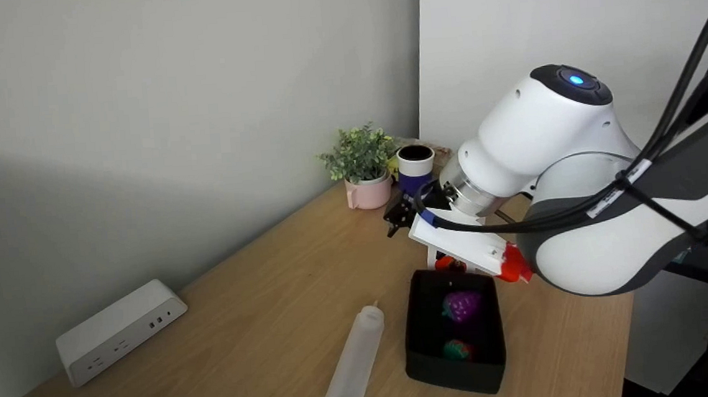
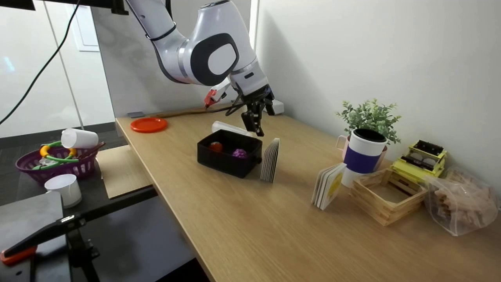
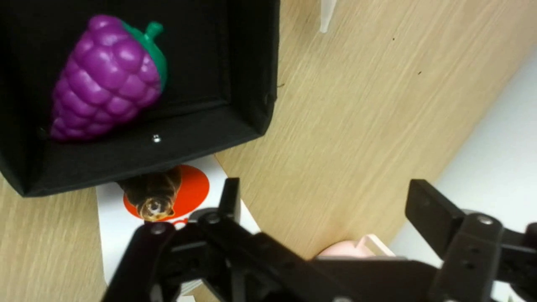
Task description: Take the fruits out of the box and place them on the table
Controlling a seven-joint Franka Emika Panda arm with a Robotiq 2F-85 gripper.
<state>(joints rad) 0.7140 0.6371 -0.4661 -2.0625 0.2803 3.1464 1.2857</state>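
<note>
The black box (image 1: 457,375) sits on the wood-grain table (image 1: 263,329) and shows in both exterior views (image 2: 221,163). Inside lie a bumpy purple grape bunch (image 1: 462,307) and a small red fruit with a green top (image 1: 458,350); both also show in an exterior view (image 2: 239,153). In the wrist view the grape bunch (image 3: 105,79) lies in the box (image 3: 251,63) at upper left; the red fruit is out of view there. My gripper (image 3: 325,188) is open and empty, above the table beside the box, apart from the fruits. It also shows in an exterior view (image 2: 264,122).
Thick white cards (image 2: 270,160) stand against the box's end; more cards (image 2: 328,186) stand farther along. A clear bottle (image 1: 356,363) lies beside the box. A potted plant (image 1: 364,160), cup (image 2: 364,156), wooden crate (image 2: 387,192), red plate (image 2: 148,124) and white socket device (image 1: 120,330) are around.
</note>
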